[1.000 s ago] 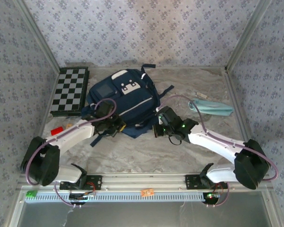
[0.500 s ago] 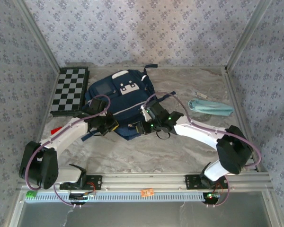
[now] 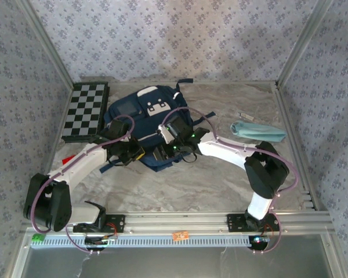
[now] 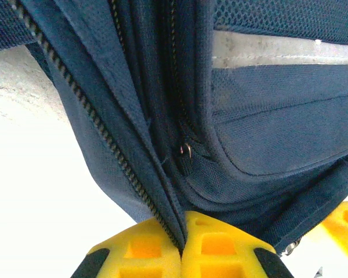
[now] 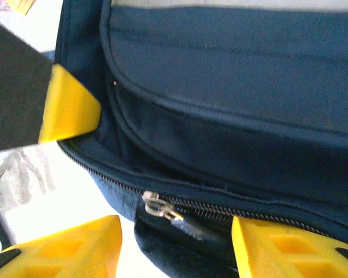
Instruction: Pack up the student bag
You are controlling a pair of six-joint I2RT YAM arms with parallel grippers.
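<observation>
Marble table carries the bag at its middle. Left gripper pinches the bag's near edge. Right gripper, jaws apart, has swung in to straddle the zip pull, likely to unzip.

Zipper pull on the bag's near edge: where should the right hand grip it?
Grip the dark tab trailing off the metal slider; it looks loose against the student bag. Come straight in from the bag's near edge: the open right hand straddles it there.
</observation>
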